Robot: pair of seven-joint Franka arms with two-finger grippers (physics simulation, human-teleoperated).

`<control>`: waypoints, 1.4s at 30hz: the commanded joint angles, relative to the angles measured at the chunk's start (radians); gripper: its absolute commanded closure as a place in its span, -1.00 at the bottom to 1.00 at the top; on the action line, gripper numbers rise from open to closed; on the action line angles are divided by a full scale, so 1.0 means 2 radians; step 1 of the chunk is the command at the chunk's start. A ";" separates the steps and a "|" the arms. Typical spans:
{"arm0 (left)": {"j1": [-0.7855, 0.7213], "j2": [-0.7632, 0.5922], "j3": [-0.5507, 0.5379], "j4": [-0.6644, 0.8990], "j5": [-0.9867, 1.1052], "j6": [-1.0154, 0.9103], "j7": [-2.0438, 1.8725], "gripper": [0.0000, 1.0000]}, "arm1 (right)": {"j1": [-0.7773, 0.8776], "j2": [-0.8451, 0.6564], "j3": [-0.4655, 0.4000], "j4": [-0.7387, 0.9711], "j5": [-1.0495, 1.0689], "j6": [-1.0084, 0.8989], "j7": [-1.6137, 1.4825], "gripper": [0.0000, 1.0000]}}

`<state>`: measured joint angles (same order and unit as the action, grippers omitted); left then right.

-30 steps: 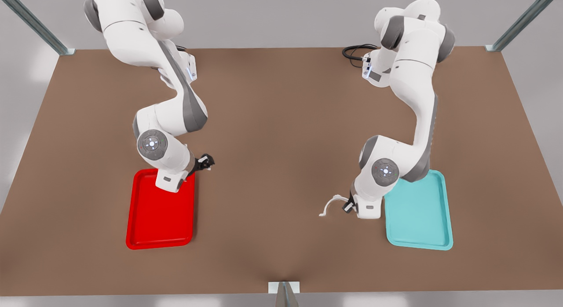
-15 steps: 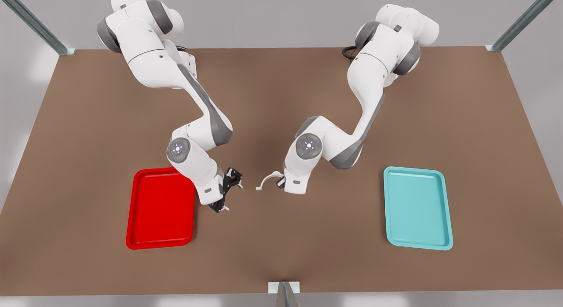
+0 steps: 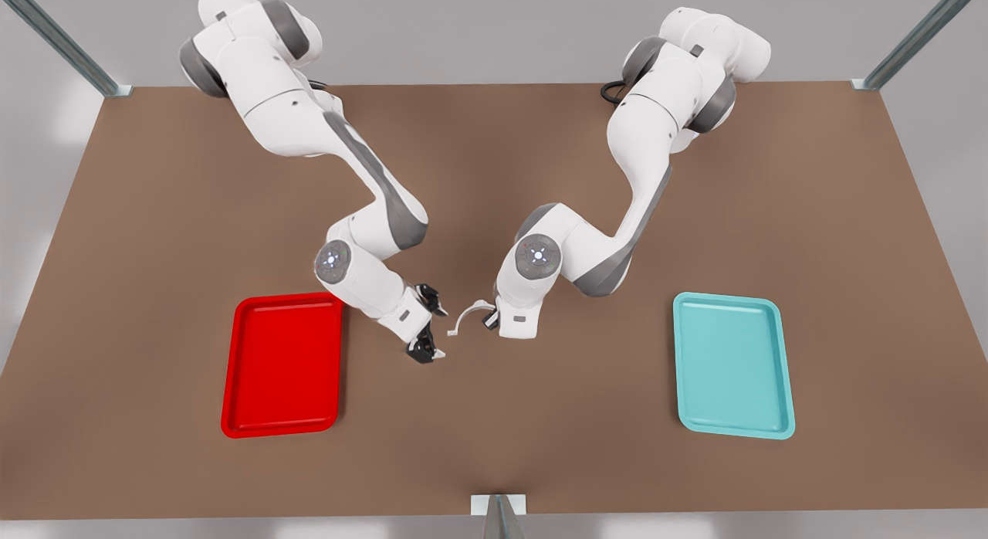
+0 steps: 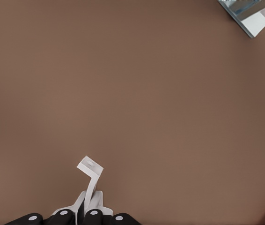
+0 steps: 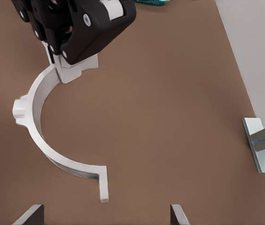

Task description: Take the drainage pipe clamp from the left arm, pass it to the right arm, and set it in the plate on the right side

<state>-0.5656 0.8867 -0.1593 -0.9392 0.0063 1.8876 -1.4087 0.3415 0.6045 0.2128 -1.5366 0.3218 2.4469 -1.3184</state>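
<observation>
The white drainage pipe clamp (image 3: 463, 316) hangs above the middle of the table. My left gripper (image 3: 490, 320), on the arm at the front view's right, is shut on one end tab of it. In the left wrist view the clamp (image 4: 90, 180) sticks out from between that gripper's (image 4: 80, 216) fingers. My right gripper (image 3: 440, 332) faces it, open, its fingertips on either side of the clamp's free end. The right wrist view shows the clamp's arch (image 5: 39, 126), the left gripper (image 5: 60, 58) on the far tab, and my right gripper (image 5: 105, 213) spread wide. The red plate (image 3: 282, 365) lies at the front view's left.
A teal tray (image 3: 733, 365) lies on the brown table at the front view's right. A metal frame bracket (image 3: 498, 504) stands at the table's near edge, also visible as a bracket (image 5: 263, 145) in the right wrist view. Frame posts rise at the far corners.
The left arm carried the clamp from beside the teal tray to the table's middle. The right gripper swung from over the red plate toward the clamp's free end and spread open.
</observation>
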 commanded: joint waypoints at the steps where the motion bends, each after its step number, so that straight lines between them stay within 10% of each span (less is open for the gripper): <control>1: 0.000 -0.001 0.000 0.000 0.001 0.004 -0.020 0.57 | 0.005 0.005 0.000 0.001 0.008 0.021 -0.218 -1.00; 28: -0.004 0.002 0.001 0.001 0.002 0.017 -0.020 0.57 | 0.042 0.036 0.000 0.001 0.041 0.041 -0.214 -1.00; 30: -0.004 0.002 0.002 0.001 0.003 0.016 -0.022 0.57 | 0.046 0.036 0.000 0.002 0.040 0.041 -0.214 -0.62; 32: -0.004 0.002 0.003 0.001 0.003 0.016 -0.023 0.57 | 0.046 0.036 -0.001 0.003 0.040 0.041 -0.214 0.34; 34: -0.004 0.003 0.003 0.001 0.003 0.016 -0.023 0.57 | 0.045 0.036 -0.001 0.003 0.041 0.039 -0.213 0.57; 35: -0.003 0.002 0.003 0.000 0.003 0.016 -0.022 -0.83 | 0.044 0.036 -0.001 0.004 0.040 0.037 -0.214 0.57; 42: 0.001 -0.009 0.004 0.002 0.004 -0.018 -0.024 -1.00 | 0.044 0.036 -0.002 0.004 0.036 0.033 -0.214 0.57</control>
<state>-0.5634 0.8715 -0.1513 -0.9373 0.0228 1.8908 -1.4478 0.4297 0.6783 0.2086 -1.5306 0.3953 2.5156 -1.7045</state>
